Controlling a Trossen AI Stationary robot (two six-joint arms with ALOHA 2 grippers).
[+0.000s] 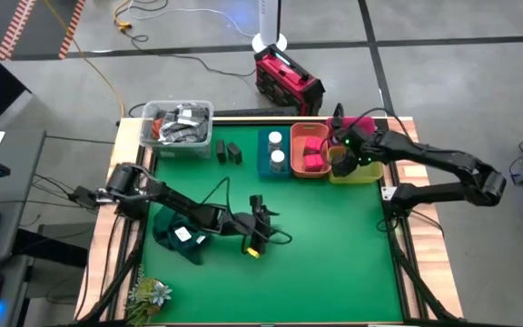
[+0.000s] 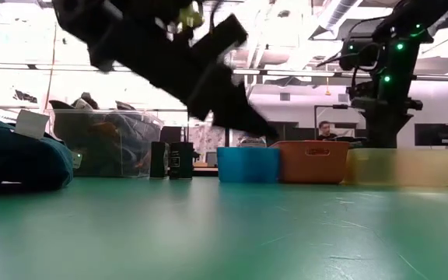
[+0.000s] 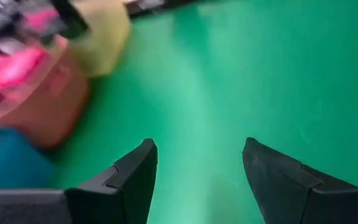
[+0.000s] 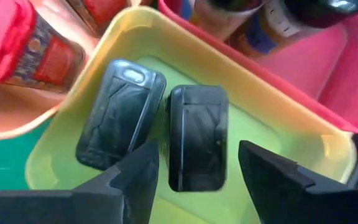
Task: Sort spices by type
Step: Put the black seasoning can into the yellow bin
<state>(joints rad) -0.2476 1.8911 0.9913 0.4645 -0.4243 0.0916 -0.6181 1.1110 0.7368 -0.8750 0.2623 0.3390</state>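
- Sorting is judged well advanced: four small bins are lined up at about 12 o'clock on the green table point(image 1: 334, 254).
- In the blue bin point(image 1: 275, 153) two white-capped jars point(image 1: 275, 139) are seen from above.
- Red-pink boxes point(image 1: 313, 162) are held in the orange bin point(image 1: 309, 151); a pink bin point(image 1: 330, 127) behind the yellow one is largely hidden by the right arm, and dark-capped round jars point(image 4: 229, 12) are glimpsed in it from the right wrist.
- In the translucent yellow bin point(image 4: 92, 74) two dark grey rectangular tins point(image 4: 196, 137) are stood upright side by side, just touching; they are matt, round-cornered, with moulded lids.
- The right gripper point(image 4: 197, 168) is held directly over that yellow bin, fingers parted with nothing between them; the nearer tin is judged just set down.
- Left to do: two dark upright tins point(image 1: 228, 151) stand unsorted at about 11 o'clock, between a clear plastic tub point(image 1: 178, 124) of grey clutter and the blue bin.
- The left gripper point(image 1: 260, 222) is poised above the table's centre, fingers moderately spread and empty, bare green mat below it.
- A crumpled dark green cloth point(image 1: 184, 236) with a white label lies at about 8 o'clock, beside the left arm.
- The mat appears smooth and faintly glossy; the bins are thin plastic with rounded rims.
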